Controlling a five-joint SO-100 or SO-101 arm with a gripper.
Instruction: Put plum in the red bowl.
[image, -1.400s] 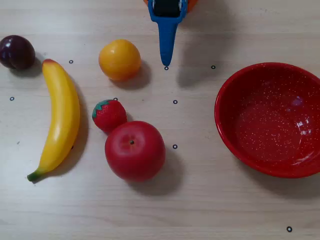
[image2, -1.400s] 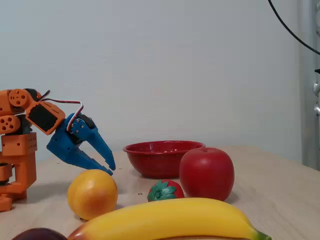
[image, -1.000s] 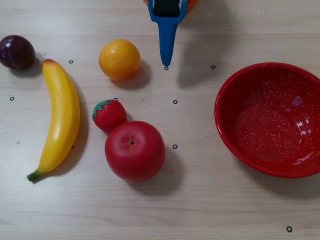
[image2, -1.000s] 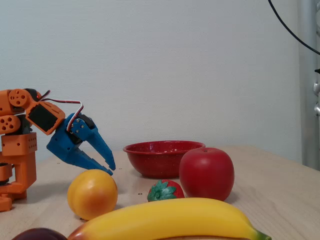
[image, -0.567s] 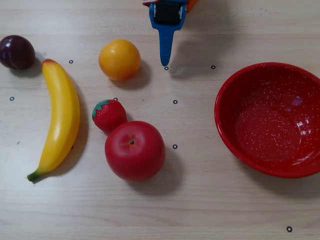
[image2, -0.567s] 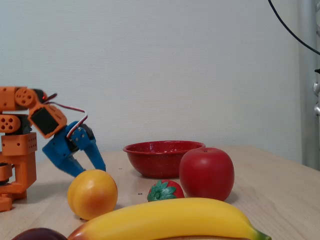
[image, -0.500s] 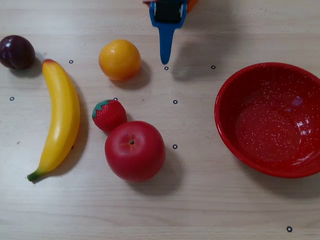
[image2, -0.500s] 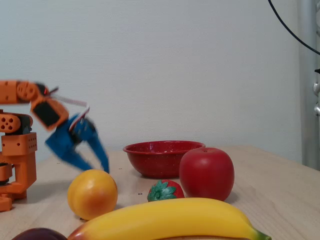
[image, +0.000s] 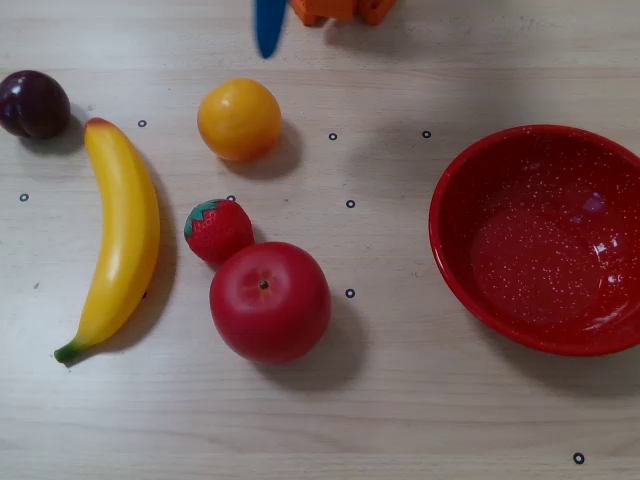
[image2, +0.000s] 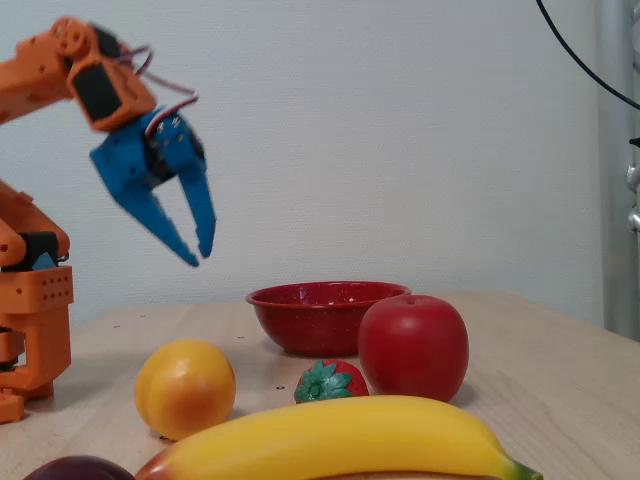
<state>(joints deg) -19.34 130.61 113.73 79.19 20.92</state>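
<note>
The plum (image: 33, 103) lies at the far left of the overhead view, just above the banana's tip; the fixed view shows only its top (image2: 80, 468) at the bottom edge. The red bowl (image: 452, 268) sits empty at the right, and it appears mid-table in the fixed view (image2: 320, 318). My blue gripper (image2: 199, 257) hangs high above the table in the fixed view, pointing down, its fingertips almost touching and nothing between them. In the overhead view only one blue finger (image: 268, 28) shows at the top edge, far from the plum.
An orange (image: 239, 119), a strawberry (image: 217, 230), a red apple (image: 269, 300) and a banana (image: 122, 238) lie between plum and bowl. The arm's orange base (image2: 30, 330) stands at the left of the fixed view.
The arm has lifted from low over the table to high above it. In the overhead view the gripper swung left and back toward the top edge. No fruit moved.
</note>
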